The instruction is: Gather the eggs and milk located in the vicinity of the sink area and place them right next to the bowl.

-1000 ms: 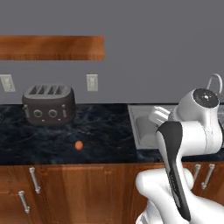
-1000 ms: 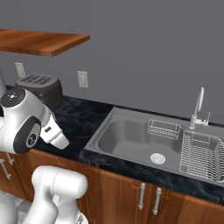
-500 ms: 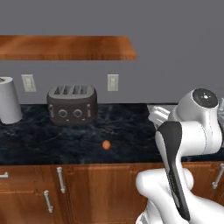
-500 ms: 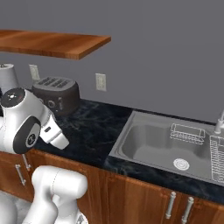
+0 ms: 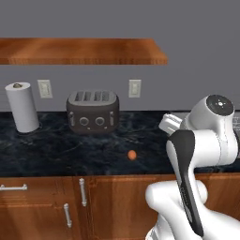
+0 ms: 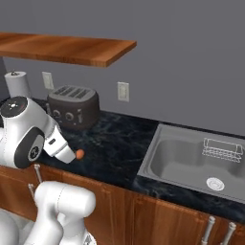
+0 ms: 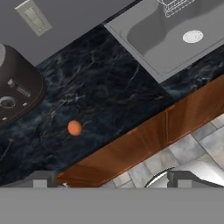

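Note:
One small brown-orange egg (image 5: 132,154) lies alone on the dark marble counter in front of the toaster, also seen as the egg (image 6: 80,153) and the egg (image 7: 75,127). The steel sink (image 6: 198,160) sits to the egg's right, and the hand view catches the sink (image 7: 166,33) with its round drain. My gripper (image 7: 111,180) hovers above the counter's front edge, near the egg, open with its tips wide apart and nothing between them. The white hand (image 5: 169,124) is folded close to the arm. The milk and the bowl are out of view.
A dark four-slot toaster (image 5: 92,111) stands at the back of the counter, with a paper towel roll (image 5: 21,107) to its left. A wooden shelf (image 5: 79,50) hangs above. A wire rack (image 6: 222,147) sits inside the sink. Wooden cabinets (image 5: 51,206) run below.
The whole picture has slid rightward as the base drove left: the paper towel roll came into view and the sink moved off to the right. The arm's pose looks unchanged.

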